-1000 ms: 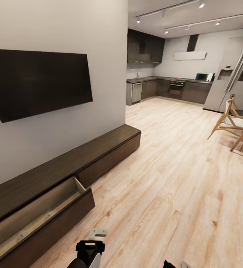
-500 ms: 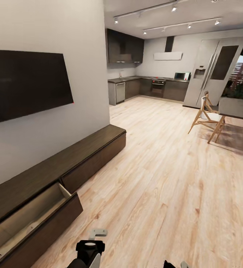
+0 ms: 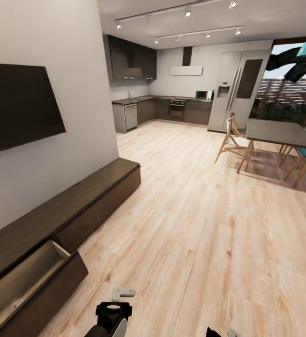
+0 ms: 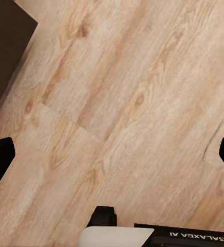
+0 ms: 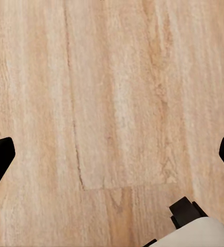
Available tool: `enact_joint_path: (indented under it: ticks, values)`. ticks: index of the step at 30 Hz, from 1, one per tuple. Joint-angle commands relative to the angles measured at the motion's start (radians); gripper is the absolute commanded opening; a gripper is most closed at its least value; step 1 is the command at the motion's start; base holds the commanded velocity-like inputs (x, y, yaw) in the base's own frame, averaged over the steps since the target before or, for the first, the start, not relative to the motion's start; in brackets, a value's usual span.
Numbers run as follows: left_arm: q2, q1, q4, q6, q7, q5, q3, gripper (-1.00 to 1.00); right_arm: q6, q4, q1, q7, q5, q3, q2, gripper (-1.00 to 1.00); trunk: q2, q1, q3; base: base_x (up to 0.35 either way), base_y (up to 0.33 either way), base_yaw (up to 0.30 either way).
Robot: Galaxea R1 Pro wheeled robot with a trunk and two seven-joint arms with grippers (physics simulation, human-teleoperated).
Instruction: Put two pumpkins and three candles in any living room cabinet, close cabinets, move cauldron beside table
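Note:
The long low dark-brown cabinet [image 3: 85,196] runs along the wall at the left of the head view. Its nearest drawer [image 3: 28,281] stands pulled open, showing a pale beige inside with nothing visible in the part I can see. A dark corner of the cabinet [image 4: 4,46] also shows in the left wrist view. My left gripper [image 4: 114,154] is open over bare plank floor, and my right gripper [image 5: 114,154] is open over floor too. Neither holds anything. The pumpkins, candles and cauldron are out of view.
A black TV [image 3: 17,107] hangs on the wall above the cabinet. A grey-topped dining set [image 3: 277,133] with wooden chairs [image 3: 232,140] stands at the right. Light wood floor [image 3: 195,224] stretches ahead to a dark kitchen [image 3: 171,107] with a fridge [image 3: 232,89].
The camera has turned to the right: cabinet and TV slid left in the picture and more of the dining set came into view. Both arms keep their pose.

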Motion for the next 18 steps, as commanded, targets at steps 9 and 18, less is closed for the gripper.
enact_joint_path:
  ticks: [9,18]
  values:
    - [0.001,-0.001,-0.002,0.0,0.008,0.012,-0.001,1.0,-0.005,0.0,-0.001,-0.006,-0.007,0.008,0.0,1.0,-0.001,0.0,-0.001,0.0,0.0,-0.285]
    - [0.001,-0.001,-0.002,-0.001,0.008,0.01,-0.003,1.0,-0.005,0.0,-0.001,-0.006,-0.008,0.007,-0.002,1.0,-0.001,0.0,-0.001,0.0,0.0,-0.285]
